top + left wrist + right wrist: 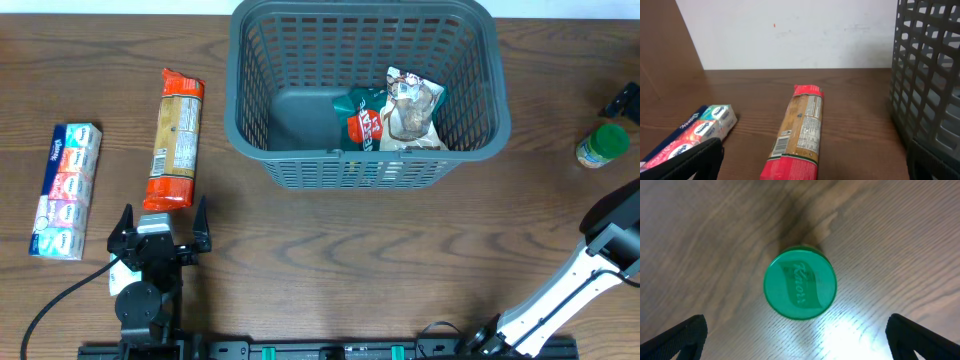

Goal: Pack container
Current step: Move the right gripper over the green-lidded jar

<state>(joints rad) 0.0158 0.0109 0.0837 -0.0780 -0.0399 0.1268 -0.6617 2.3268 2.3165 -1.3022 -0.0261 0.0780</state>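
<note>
The container point(370, 170) stands at the far middle of the table point(350, 260), with two packets point(400, 115) lying in its right half and its left half bare.

To the right of the container, the right gripper point(795, 330) hangs straight above a green-lidded jar point(800, 283). It is spread wide and holds nothing. The jar looks round and smooth, so a squeeze that lands off its middle would likely push it sideways or tip it. It could then roll away from the container, toward the table edge. If the jar is lifted, the tall rim is the next hazard: a low carry would knock the jar against the wall. A release from too high would drop it onto the soft packets inside and could crush them.

To the left of the container, the left gripper point(164, 215) is also wide open and empty. It sits just short of the near end of a long packet point(175, 135), which points lengthwise away from it. Gripped by that end, the packet would probably droop and catch on the rim, or its slick wrapper might slide out of the hold. A tissue pack point(66, 190) lies farther left of the container, beside the long packet, and a wide sweep could nudge it.

If both arms reach for the container together, they risk meeting over it.
</note>
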